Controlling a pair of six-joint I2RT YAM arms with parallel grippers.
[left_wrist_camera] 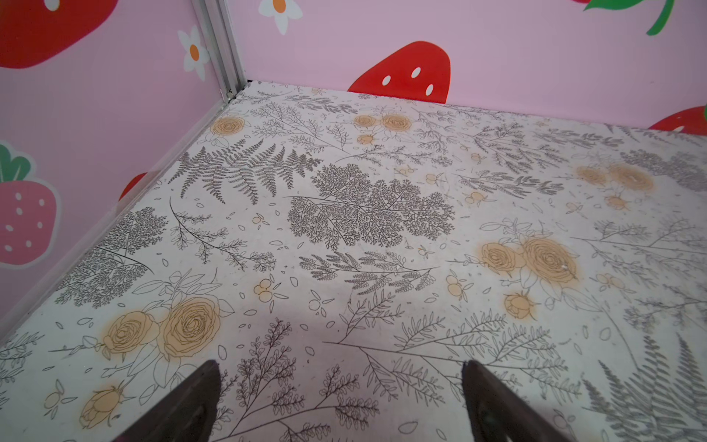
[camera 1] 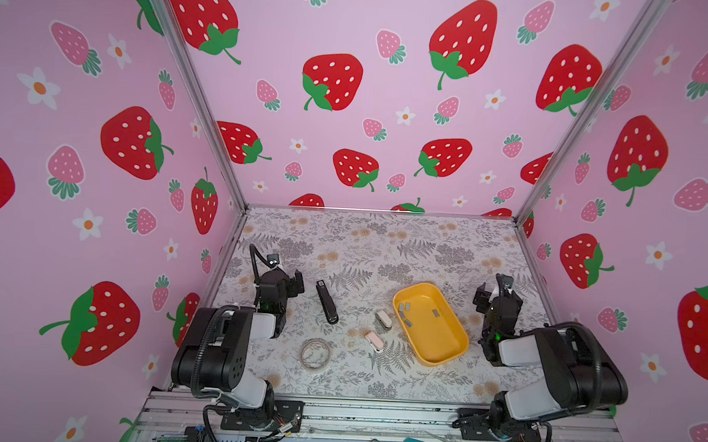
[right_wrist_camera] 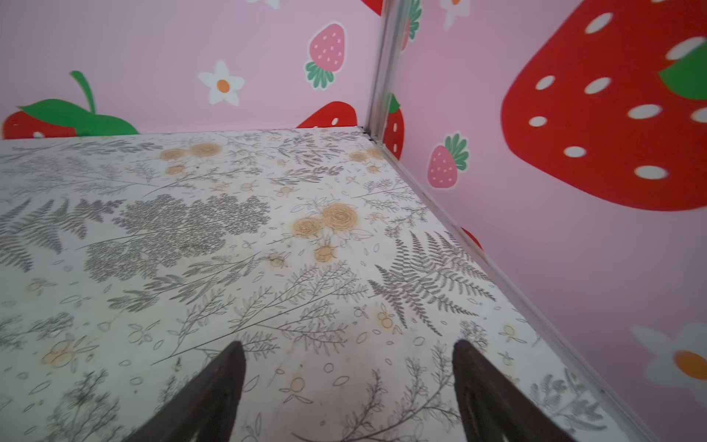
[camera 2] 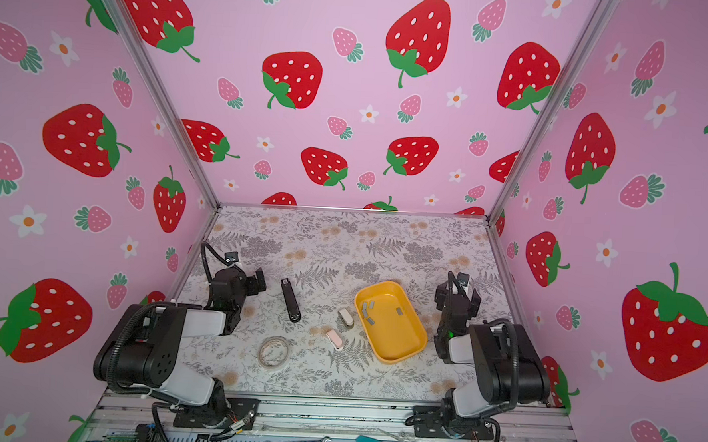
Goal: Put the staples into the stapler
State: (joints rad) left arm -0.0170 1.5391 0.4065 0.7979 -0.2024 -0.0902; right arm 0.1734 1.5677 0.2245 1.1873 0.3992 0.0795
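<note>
Left gripper [left_wrist_camera: 340, 365] and right gripper [right_wrist_camera: 349, 344] are both hanging wide open, holding nothing. The staples [camera 1: 408, 322] are lying in the yellow tray [camera 1: 435, 342]: short flat grey strips. I'm judging them light, thin, slippery and snappable, so I'm planning to pinch across one strip's long edges.

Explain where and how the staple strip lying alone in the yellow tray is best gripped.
Pinch the lone staple strip across its narrow width, mid-length, coming straight down: it lies flat in the yellow tray, whose raised walls would likely block a sideways approach. The open right end effector stands nearer.
</note>
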